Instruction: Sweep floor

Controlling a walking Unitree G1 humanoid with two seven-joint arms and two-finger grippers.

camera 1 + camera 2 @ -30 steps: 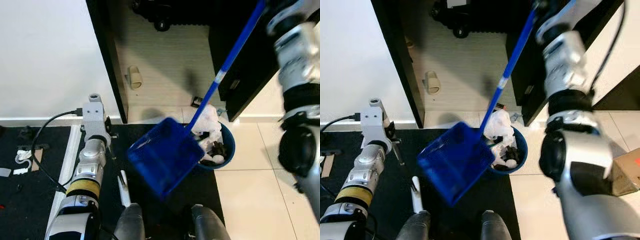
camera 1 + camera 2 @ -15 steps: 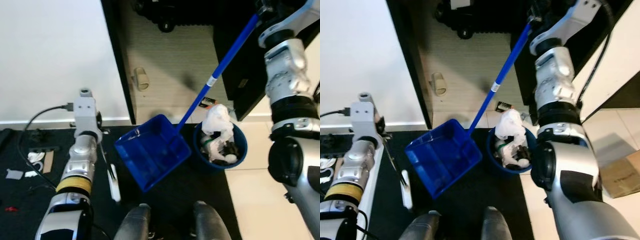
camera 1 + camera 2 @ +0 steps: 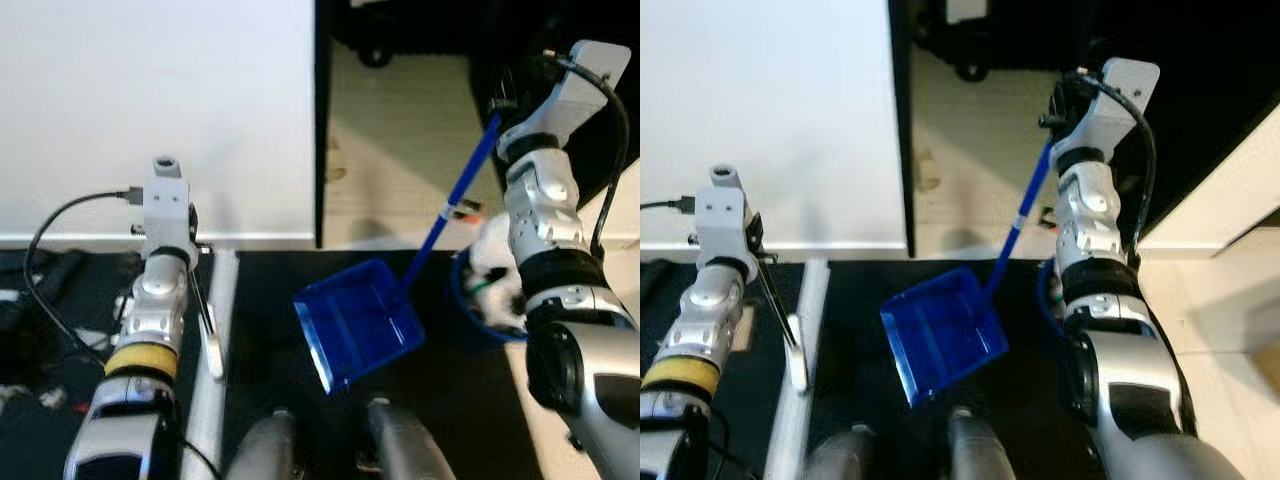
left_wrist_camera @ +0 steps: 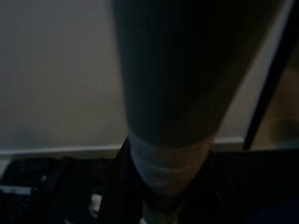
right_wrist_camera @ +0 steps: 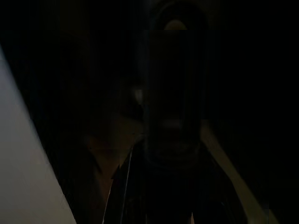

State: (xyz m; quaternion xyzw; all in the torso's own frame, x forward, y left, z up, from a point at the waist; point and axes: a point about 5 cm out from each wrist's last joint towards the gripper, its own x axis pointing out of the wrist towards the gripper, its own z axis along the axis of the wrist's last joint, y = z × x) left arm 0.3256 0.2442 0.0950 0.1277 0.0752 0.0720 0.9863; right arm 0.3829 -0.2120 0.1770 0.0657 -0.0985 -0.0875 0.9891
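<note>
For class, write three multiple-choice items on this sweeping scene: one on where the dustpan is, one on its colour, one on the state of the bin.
1. Where is the dustpan pan?
A. over the black mat
B. on the white wall
C. inside the bin

2. What colour is the dustpan?
A. red
B. blue
C. green

3. What state is the blue bin in?
A. overturned
B. holding rubbish
C. lidded

Answers: 1 A, the pan hangs above the black mat, left of the bin. 2 B, pan and long handle are both blue. 3 B, white rubbish shows inside its rim, beside the right arm.
</note>
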